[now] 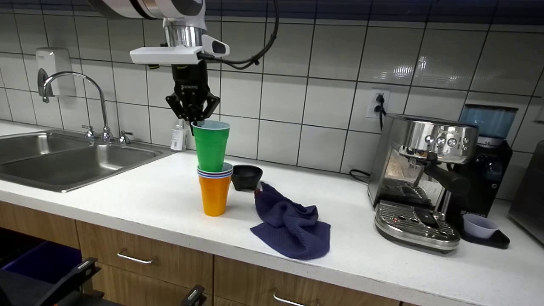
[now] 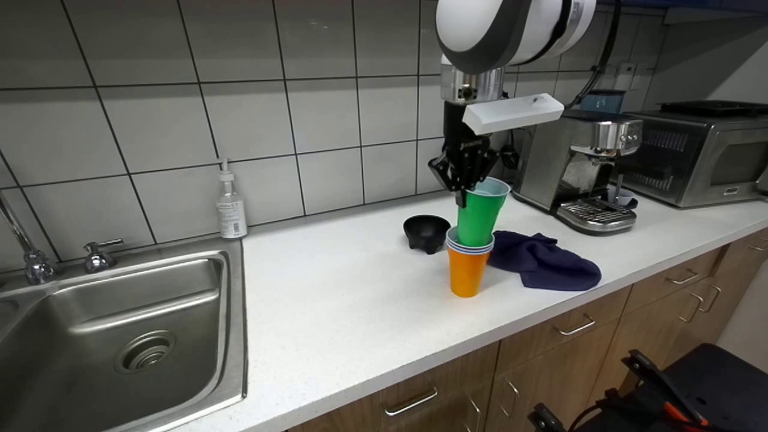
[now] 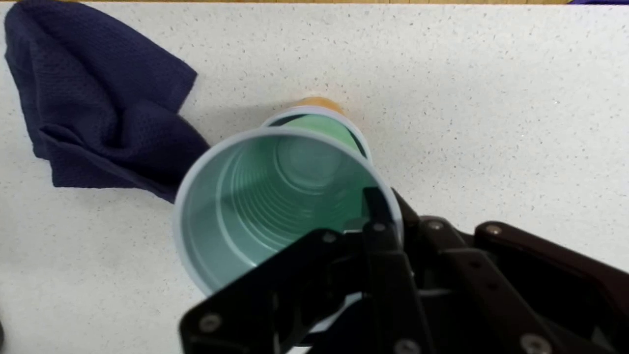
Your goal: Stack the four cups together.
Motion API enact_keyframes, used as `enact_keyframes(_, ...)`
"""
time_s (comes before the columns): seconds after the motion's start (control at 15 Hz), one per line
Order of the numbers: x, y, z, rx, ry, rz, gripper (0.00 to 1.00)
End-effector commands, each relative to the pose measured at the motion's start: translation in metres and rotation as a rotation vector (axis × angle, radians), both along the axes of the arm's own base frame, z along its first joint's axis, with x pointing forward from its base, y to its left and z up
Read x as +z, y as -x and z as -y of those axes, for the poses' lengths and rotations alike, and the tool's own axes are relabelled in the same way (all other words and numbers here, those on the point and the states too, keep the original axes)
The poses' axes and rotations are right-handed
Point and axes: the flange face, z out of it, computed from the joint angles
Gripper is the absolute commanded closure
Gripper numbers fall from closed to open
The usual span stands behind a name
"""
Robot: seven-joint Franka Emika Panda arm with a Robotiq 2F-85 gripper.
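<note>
Gripper pinches the green cup by its wall; the cup leans, base inside the orange-sided stack on the counter. Likely the last nesting step is in hand; the next move calls for straightening, lowering, then release.

The table has a white, speckled top with a metal sink set into it. Directly on the top: the orange cup, upright; a black bowl, near the cup; a crumpled dark-blue cloth; an espresso machine, well apart from the cup; a boxy metal appliance.
</note>
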Motion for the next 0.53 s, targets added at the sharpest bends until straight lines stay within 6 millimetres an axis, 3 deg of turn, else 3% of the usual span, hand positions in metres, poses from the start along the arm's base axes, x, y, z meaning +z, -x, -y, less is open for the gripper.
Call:
enact_keyframes(0.0, 0.0002, -0.0088, 0.0037, -0.021, -0.014, 0.000, 0.99)
enact_keyframes(0.13, -0.0016, -0.0100, 0.0054, -0.026, -0.016, -0.003, 0.99)
enact_keyframes(0.2, -0.0027, -0.0106, 0.0061, -0.028, -0.018, -0.007, 0.71)
enact_keyframes(0.27, -0.0036, -0.0115, 0.0067, -0.030, -0.018, -0.010, 0.68)
enact_keyframes(0.47, -0.0044, -0.0143, 0.0078, -0.036, -0.018, -0.008, 0.48)
